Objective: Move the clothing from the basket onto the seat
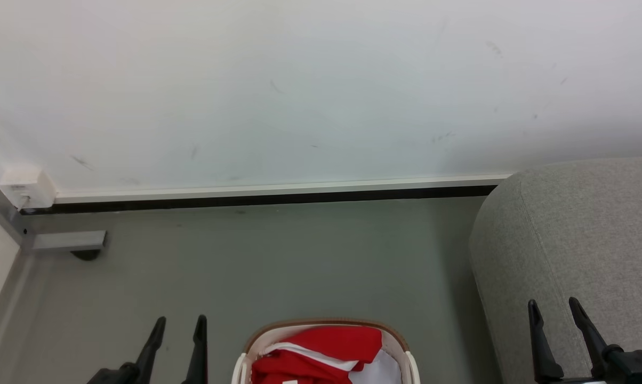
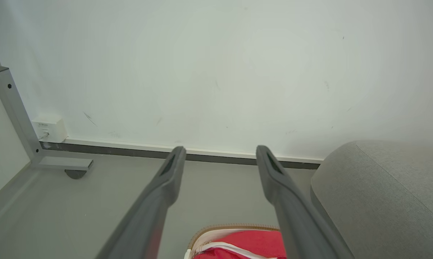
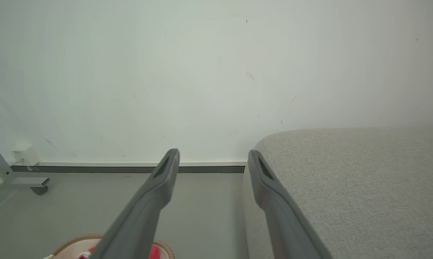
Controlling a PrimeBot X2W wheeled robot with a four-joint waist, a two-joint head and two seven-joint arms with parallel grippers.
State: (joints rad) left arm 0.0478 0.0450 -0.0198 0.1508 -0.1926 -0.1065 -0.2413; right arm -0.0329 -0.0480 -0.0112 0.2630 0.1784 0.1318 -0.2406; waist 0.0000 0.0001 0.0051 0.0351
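Note:
The red clothing (image 1: 321, 354) with white striped trim lies in the white basket (image 1: 257, 338) with a tan-brown rim, at the bottom middle of the head view. The left wrist view shows the clothing (image 2: 252, 241) and the basket rim (image 2: 216, 229) low between the fingers. The light grey seat (image 1: 582, 240) stands to the right of the basket, also as the seat (image 2: 382, 194) and the seat (image 3: 353, 187). My left gripper (image 1: 181, 322) is open, left of the basket. My right gripper (image 1: 554, 304) is open above the seat's front. Both hold nothing.
A white wall (image 1: 299, 90) with a dark skirting strip (image 1: 257, 200) runs across the back. A grey metal frame foot (image 1: 65, 241) and a small white socket box (image 1: 27, 188) sit at the far left. Grey floor (image 1: 278, 261) lies between basket and wall.

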